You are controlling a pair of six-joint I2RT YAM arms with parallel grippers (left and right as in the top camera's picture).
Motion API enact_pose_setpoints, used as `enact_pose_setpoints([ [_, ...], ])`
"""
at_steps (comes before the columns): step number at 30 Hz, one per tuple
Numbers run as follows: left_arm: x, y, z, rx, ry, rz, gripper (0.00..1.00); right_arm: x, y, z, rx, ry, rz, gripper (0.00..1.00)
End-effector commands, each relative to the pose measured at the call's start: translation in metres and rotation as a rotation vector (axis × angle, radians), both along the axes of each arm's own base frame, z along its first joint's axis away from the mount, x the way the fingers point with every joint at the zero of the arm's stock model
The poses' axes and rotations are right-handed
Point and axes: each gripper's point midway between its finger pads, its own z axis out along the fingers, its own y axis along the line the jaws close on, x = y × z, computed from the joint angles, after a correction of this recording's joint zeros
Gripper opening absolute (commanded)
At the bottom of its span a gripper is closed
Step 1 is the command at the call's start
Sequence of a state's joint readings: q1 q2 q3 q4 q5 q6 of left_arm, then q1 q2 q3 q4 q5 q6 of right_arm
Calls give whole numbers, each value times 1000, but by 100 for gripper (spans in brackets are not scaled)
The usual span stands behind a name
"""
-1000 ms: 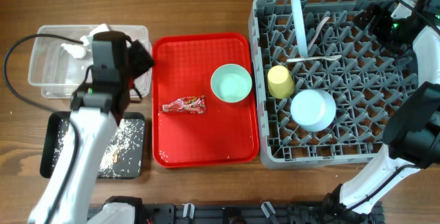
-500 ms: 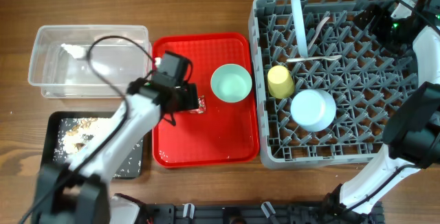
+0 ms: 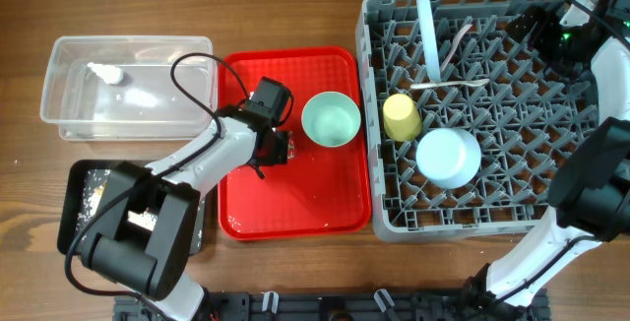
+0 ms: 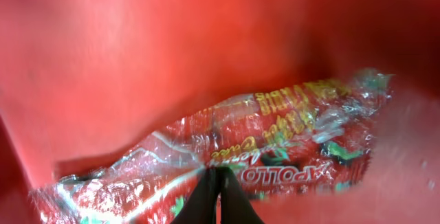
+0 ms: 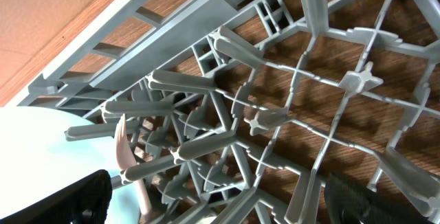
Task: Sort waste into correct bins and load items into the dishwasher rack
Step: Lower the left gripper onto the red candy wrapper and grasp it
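The crinkled red snack wrapper [image 4: 289,135] lies on the red serving tray [image 3: 295,213]. My left gripper [image 4: 218,176] is shut, its black fingertips pinched together on the wrapper's film; from overhead the left gripper [image 3: 277,150] covers most of it. A mint-green bowl [image 3: 331,119] stands on the same tray. The grey dishwasher rack [image 3: 492,218] holds a yellow cup [image 3: 401,116], an upright light blue plate [image 3: 428,35] and two white utensils [image 3: 450,85]. My right gripper [image 5: 223,203] hangs open over the rack's pegs at the far right.
A clear tub [image 3: 128,114] at the back left holds a white scrap [image 3: 103,71]. The black tray [image 3: 84,198] with beige crumbs is partly under my left arm. A pale blue upturned bowl [image 3: 448,157] sits in the rack.
My left arm swung from over the clear tub to the red tray, and its gripper closed on the wrapper. The right arm has not moved.
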State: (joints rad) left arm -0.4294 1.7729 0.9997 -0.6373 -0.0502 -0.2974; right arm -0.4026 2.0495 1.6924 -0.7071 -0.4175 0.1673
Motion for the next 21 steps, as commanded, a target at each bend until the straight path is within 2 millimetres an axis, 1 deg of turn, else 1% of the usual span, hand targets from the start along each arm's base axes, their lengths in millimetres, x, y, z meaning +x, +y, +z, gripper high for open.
enact_pose_setpoints([
  [1,13,-11,36,-52,-51,-9,4,1,-1,-4,0,6,-1,100],
  [2,20,-14,54,-65,-90,-7,4,1,-1,-4,0,6,-1,100],
  [3,28,-17,83,-95,-155,-8,4,1,-1,-4,0,6,-1,100],
  [4,33,-20,106,-123,-215,-9,6,1,-1,-4,0,6,-1,100],
  [5,35,-21,120,-140,-252,-10,11,1,-1,-5,0,7,-1,100],
  [7,34,-20,145,-166,-316,-15,25,1,-1,-4,-1,4,-1,100],
  [8,31,-19,149,-165,-322,-27,45,1,-1,-4,-1,3,-1,100],
  [10,25,-16,145,-131,-301,-93,68,1,-1,-4,-1,3,-1,100],
  [12,20,-14,131,-90,-263,-171,79,1,-1,-4,-1,4,-1,100],
  [13,17,-13,123,-74,-244,-199,89,1,-1,-4,-1,4,-1,100],
  [14,15,-12,111,-58,-206,-212,96,1,-1,-4,-1,4,-1,100],
  [15,12,-14,103,-65,-179,-216,100,1,-1,-4,-1,4,-1,100],
  [18,-2,-27,75,-131,-42,-221,100,1,-1,-4,-1,4,-1,100],
  [19,-7,-27,64,-140,13,-161,100,1,-1,-4,-1,4,-1,100],
  [21,-15,-24,52,-133,85,-51,100,1,-1,-4,-1,4,-1,100],
])
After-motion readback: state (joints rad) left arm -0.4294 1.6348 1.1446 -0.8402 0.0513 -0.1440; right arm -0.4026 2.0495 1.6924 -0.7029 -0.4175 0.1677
